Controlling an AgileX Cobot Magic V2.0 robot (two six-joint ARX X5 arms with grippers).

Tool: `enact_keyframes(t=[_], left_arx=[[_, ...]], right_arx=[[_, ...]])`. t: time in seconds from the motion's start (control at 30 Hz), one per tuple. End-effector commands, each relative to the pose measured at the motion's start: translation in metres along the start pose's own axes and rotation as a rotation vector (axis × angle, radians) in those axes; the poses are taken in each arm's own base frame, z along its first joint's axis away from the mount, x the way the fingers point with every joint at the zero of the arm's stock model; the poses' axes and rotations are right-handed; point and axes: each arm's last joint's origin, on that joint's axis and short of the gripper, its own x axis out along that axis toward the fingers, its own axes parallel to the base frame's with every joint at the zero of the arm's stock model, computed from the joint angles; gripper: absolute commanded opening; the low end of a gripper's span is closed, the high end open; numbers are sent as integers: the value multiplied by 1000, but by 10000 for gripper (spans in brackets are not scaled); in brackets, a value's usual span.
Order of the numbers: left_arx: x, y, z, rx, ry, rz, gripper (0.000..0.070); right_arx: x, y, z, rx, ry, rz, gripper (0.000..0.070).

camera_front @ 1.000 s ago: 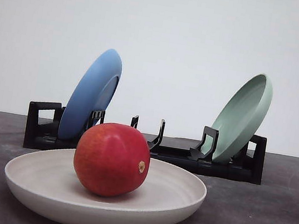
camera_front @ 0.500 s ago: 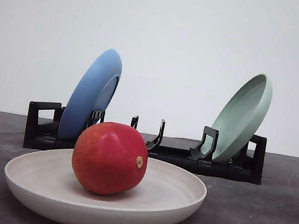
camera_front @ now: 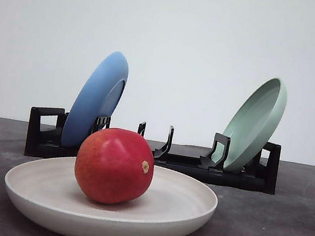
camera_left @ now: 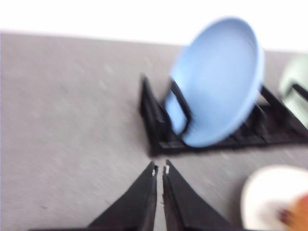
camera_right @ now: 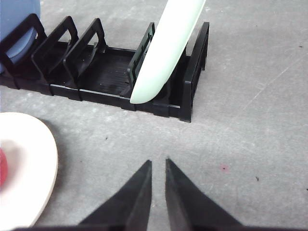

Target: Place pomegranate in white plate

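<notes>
Resting in the white plate [camera_front: 179, 213] on the desk [camera_front: 283, 232]: pomegranate [camera_front: 114, 166], left of centre, stem spot turned right and toward the camera, long axis roughly level. Behind, black rack [camera_front: 151, 158] with blue plate [camera_front: 96, 98] left, green plate [camera_front: 256, 124] right. Left gripper [camera_left: 160, 169] and right gripper [camera_right: 158, 162] aloft, angled down at bare desk, nearly closed, empty.

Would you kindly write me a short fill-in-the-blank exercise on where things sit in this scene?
1. The pomegranate rests in the ____ plate.
2. The blue plate and the green plate stand tilted in a black ____.
3. Of those two, the ____ plate stands nearer the robot's left.

Missing words: white; rack; blue
</notes>
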Motion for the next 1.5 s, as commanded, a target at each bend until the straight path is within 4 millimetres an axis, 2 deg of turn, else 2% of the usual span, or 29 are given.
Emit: enact_keyframes(t=[0.0, 0.27, 0.57, 0.8, 1.47], left_arx=[[-1, 3, -7, -10, -25, 30, 0], [-3, 14, -40, -4, -58, 156, 0], [1, 18, -61, 0, -62, 209, 0], [2, 17, -61, 52, -56, 230, 0], [3, 13, -62, 60, -51, 191, 0]], right_arx=[[1, 1, 0, -13, -4, 3, 46], [1, 1, 0, -13, -5, 3, 46], [1, 1, 0, -13, -6, 3, 46], [1, 1, 0, -13, -9, 4, 46], [1, 1, 0, -13, -9, 4, 46]])
